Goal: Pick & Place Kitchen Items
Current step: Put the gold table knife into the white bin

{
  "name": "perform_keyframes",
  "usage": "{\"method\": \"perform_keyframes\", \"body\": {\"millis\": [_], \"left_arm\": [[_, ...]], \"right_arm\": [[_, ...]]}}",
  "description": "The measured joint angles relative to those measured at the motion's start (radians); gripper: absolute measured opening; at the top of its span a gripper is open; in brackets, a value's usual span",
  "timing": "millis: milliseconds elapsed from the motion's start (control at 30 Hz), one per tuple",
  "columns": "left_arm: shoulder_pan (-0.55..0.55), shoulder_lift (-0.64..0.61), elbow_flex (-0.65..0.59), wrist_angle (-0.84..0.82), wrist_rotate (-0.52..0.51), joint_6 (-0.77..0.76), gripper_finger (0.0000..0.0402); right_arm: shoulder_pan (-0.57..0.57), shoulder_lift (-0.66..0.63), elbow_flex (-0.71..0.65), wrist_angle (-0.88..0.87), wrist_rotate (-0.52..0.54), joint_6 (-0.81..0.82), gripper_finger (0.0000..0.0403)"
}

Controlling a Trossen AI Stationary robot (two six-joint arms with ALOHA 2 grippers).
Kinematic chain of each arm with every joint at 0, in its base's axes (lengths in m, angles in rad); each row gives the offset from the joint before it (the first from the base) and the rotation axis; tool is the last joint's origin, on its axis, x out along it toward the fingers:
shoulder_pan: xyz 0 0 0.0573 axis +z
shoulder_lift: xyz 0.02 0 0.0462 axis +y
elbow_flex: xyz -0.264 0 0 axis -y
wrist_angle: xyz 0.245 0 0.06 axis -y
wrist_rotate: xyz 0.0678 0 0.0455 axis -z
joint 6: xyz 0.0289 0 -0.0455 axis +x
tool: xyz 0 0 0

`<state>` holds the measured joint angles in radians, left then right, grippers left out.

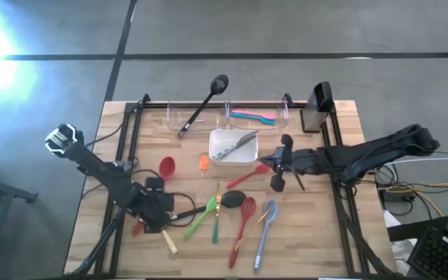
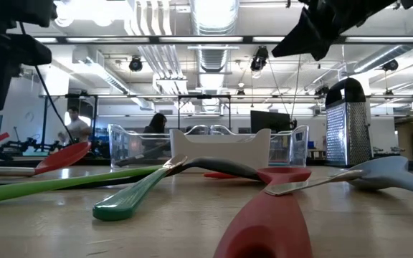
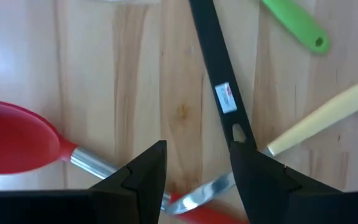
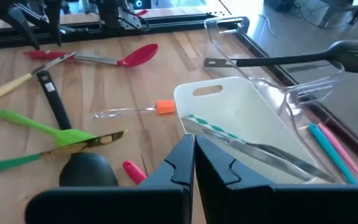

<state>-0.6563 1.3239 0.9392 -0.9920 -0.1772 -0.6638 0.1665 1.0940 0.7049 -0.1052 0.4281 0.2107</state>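
Several long-handled utensils lie on the wooden table. My left gripper (image 1: 162,208) (image 3: 197,149) is open, pointing down low over the near left part of the table. Between its fingers, a metal blade and a red handle lie across the wood. The free end of a black spoon's handle (image 3: 222,93) lies at one fingertip, and a red spoon's (image 3: 11,143) metal handle runs under the other. A cream handle (image 3: 328,112) and a green handle (image 3: 297,25) lie close by. My right gripper (image 1: 280,165) (image 4: 194,155) is shut and empty. It is raised above the table beside the white dish (image 1: 222,138), over a red utensil (image 1: 257,173). My left gripper stands with one finger (image 3: 253,168) at the free end of the black spoon's handle (image 3: 236,132), which lies flat on the table. I cannot tell whether the finger touches it.
Two clear bins (image 1: 179,117) (image 1: 286,115) stand at the far edge. A black slotted spoon (image 1: 204,101) leans on one. Pink and blue utensils (image 1: 251,117) lie in the other. A knife lies in the white dish. A grater (image 1: 317,105) stands at the far right. Green, red and blue utensils (image 1: 243,222) lie at the near middle.
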Motion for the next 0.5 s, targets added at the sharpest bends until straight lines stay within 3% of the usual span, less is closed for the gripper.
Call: {"method": "perform_keyframes", "body": {"millis": [267, 500], "left_arm": [[-0.003, 0.069, 0.079, -0.074, 0.096, -0.013, 0.0181], [-0.003, 0.061, 0.075, -0.079, 0.184, -0.014, 0.0181]], "right_arm": [[0.0, -0.045, 0.0, -0.053, 0.002, 0.039, 0.0008], [0.0, -0.013, -0.001, -0.052, 0.002, 0.041, 0.0008]]}}
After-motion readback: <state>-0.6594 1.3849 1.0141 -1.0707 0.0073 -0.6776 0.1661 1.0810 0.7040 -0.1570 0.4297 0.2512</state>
